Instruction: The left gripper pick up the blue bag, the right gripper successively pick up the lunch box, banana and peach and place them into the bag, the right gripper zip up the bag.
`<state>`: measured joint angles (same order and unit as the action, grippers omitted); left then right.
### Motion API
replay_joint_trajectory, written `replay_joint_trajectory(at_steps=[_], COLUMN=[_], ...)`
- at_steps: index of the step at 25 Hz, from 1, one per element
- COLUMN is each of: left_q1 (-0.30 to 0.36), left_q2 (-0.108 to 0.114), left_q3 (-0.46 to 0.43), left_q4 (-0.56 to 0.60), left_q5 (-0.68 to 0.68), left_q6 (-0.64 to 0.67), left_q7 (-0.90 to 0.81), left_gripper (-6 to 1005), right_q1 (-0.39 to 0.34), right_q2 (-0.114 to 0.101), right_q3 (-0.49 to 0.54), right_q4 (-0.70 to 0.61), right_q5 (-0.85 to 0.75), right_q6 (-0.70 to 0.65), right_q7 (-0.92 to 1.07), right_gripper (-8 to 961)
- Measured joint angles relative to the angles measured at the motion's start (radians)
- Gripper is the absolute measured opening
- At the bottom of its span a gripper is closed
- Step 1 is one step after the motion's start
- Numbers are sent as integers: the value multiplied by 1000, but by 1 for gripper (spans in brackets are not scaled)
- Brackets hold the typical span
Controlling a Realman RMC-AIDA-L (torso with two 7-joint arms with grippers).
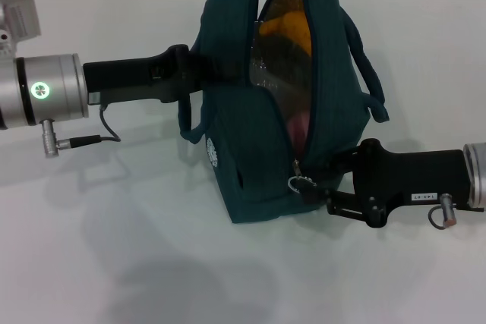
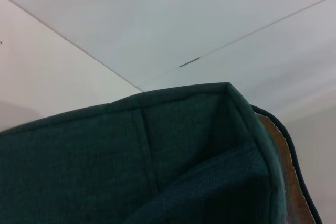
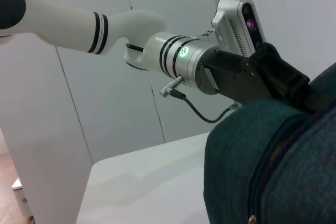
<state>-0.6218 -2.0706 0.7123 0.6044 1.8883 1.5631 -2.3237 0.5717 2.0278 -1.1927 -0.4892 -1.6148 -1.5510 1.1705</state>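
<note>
While the left gripper [image 1: 199, 70] grips the bag [image 1: 258, 149], items sit inside and the right gripper [image 1: 315, 187], closing at the zip pull [image 1: 298, 182], has zipping left.

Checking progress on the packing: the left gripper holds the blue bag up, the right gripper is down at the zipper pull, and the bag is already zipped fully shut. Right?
Not quite. The blue bag gapes open, its contents showing in the head view. The left gripper does hold it, and the right gripper is at the zipper pull.
</note>
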Motion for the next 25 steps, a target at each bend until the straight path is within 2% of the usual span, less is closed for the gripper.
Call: replay_joint_trajectory(at_steps=[11, 15, 19, 25], left_q1=[2, 2, 4, 15], left_q2=[1, 0, 0, -4], left_q3=[-1, -1, -1, -1], left_q4=[0, 0, 0, 0], left_q5=[0, 0, 0, 0], left_q6=[0, 0, 0, 0], left_q7=[0, 0, 0, 21], left_gripper=[36, 37, 39, 43], right_q1=[-6, -9, -19, -78], right_q2=[0, 0, -2, -9], right_q3=[-2, -2, -2, 13], right_q4=[0, 0, -11, -99], right_q5=[21, 25, 34, 55], right_q6=[8, 11, -9, -59], right_q7=[-11, -11, -11, -11], right_gripper=[151, 6, 7, 7])
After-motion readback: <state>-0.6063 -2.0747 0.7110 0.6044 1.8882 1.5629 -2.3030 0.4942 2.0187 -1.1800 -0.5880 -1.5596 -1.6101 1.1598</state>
